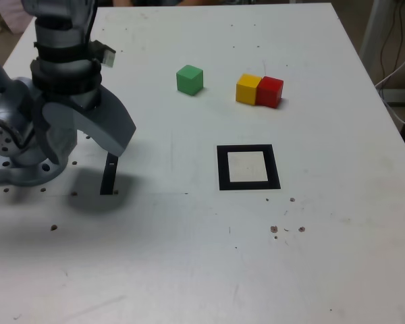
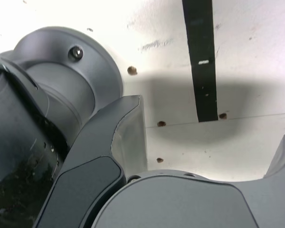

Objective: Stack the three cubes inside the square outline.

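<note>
A: So, why's the arm (image 1: 47, 101) parked over the surface's (image 1: 189, 256) edge at the exterior view's left?

B: Start pose, I'd guess. Jaws spread wide, gripper (image 1: 88, 145) empty over the thin black strip (image 1: 110, 174).

A: Task items?

B: Square outline (image 1: 248, 167) vacant. Green cube (image 1: 190, 79) sits alone beyond it; yellow cube (image 1: 248, 88) and red cube (image 1: 270, 92) touch.

A: Anything hidden?

B: Strip partly covered by the jaws. Wrist view shows no cubes.

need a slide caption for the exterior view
Open gripper far from green cube and from yellow cube and red cube, which touch each other; square outline empty.
</note>
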Robot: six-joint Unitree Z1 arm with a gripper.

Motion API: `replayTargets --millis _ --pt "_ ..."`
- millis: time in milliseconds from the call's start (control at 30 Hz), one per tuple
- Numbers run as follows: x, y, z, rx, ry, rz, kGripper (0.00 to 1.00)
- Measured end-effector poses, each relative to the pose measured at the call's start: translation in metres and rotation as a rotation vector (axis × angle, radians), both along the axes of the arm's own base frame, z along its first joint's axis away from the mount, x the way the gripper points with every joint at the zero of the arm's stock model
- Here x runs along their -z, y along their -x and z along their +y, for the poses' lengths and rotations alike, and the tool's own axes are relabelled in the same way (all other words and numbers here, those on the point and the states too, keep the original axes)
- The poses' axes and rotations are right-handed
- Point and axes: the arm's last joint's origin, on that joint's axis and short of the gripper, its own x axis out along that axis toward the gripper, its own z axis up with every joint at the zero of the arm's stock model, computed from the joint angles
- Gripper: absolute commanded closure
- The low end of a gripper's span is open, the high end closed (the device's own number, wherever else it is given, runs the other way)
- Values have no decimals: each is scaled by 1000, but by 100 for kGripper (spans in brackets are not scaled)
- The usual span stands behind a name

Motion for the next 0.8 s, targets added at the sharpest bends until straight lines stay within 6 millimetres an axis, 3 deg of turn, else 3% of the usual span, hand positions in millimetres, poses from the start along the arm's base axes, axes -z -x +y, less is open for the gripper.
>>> replayTargets --millis 567,800 --pt "-2 -3 1 -46 -25 -25 0" --pt "-18 -27 -1 -136 -41 -78 0"
